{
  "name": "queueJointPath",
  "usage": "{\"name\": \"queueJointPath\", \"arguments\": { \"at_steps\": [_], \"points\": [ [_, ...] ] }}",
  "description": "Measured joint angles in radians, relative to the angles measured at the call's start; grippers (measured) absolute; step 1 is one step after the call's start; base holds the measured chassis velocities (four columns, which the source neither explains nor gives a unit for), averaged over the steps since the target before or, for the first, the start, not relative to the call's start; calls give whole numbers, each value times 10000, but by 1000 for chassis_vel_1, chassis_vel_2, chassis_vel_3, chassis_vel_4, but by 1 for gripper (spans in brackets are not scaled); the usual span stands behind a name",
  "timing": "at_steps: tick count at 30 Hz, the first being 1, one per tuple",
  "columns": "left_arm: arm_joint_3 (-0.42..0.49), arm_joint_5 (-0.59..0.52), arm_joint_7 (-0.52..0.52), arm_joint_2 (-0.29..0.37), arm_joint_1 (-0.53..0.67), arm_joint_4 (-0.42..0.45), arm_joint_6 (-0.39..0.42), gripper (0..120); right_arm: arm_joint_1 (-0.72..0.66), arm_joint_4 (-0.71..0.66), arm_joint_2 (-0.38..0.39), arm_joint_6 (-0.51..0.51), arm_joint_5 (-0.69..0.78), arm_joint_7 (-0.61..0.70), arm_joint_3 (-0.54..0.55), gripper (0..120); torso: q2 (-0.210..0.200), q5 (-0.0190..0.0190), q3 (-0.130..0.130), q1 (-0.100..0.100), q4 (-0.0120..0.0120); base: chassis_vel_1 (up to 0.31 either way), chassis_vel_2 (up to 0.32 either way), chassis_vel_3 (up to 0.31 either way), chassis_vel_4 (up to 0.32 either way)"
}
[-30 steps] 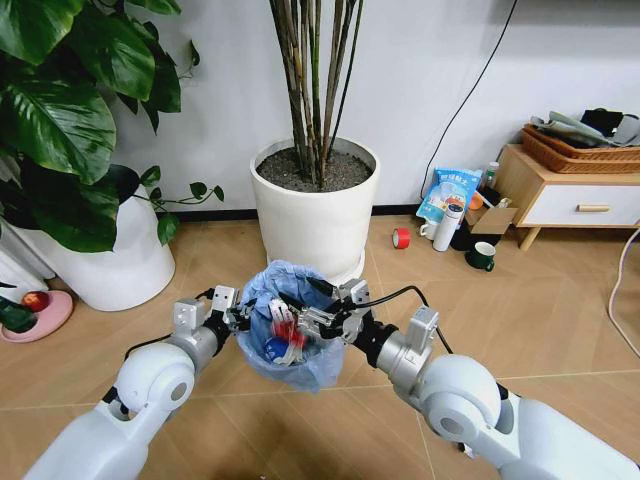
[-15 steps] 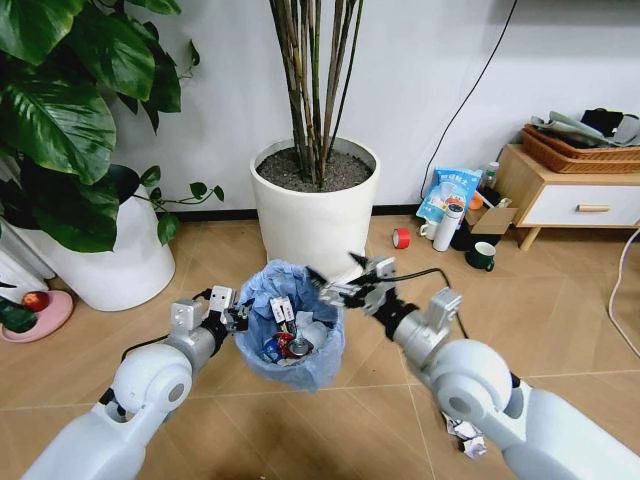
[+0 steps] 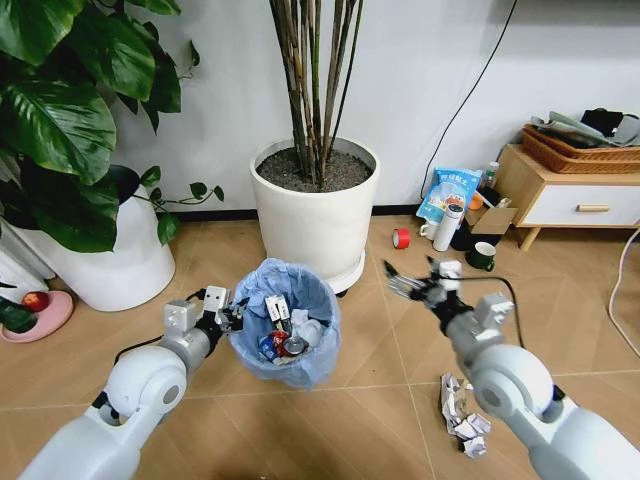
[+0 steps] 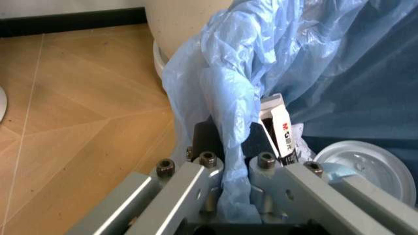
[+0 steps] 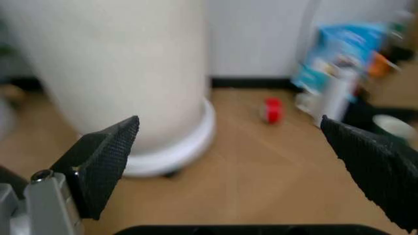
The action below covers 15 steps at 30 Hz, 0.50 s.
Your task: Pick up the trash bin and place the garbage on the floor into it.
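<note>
Herringbone floor (image 3: 380,350), frame centre: left tool (image 3: 222,312) clamps the bin (image 3: 285,322) rim, bin lifted. Right tool (image 3: 415,285) spread wide, empty. Crumpled paper (image 3: 460,412) lower right; approach from above, keep bin level.

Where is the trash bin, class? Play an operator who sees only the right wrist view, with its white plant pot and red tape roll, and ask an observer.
Observer: The trash bin is in front of the robot, on its left side. The left end effector is shut on its bag-lined rim.
Operator: Is anything in it?
Observer: Yes. The head view shows red and blue wrappers and white pieces inside.
Operator: Is any garbage on the floor?
Observer: Crumpled white paper lies on the floor, nearer the robot than the open right end effector.
</note>
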<state>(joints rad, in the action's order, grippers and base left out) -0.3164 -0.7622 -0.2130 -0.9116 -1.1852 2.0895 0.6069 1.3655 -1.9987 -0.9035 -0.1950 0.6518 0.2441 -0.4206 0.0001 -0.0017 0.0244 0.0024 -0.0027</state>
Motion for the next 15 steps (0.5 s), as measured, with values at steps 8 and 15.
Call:
{"name": "queueJointPath", "arguments": {
  "at_steps": [8, 15],
  "points": [
    [-4, -49, 3, 95, 9, 91, 0, 0, 1458, 1763, -837, 137, -937, -428, -829, 100, 0, -4, -1, -1, 2, 0, 0, 0, 0],
    [60, -59, 31, 184, -2, 99, 0, 0, 1381, 3638, -2044, 251, -1113, -416, -677, 100, 0, 1, 0, -1, 1, 0, 0, 0, 0]
  ]
}}
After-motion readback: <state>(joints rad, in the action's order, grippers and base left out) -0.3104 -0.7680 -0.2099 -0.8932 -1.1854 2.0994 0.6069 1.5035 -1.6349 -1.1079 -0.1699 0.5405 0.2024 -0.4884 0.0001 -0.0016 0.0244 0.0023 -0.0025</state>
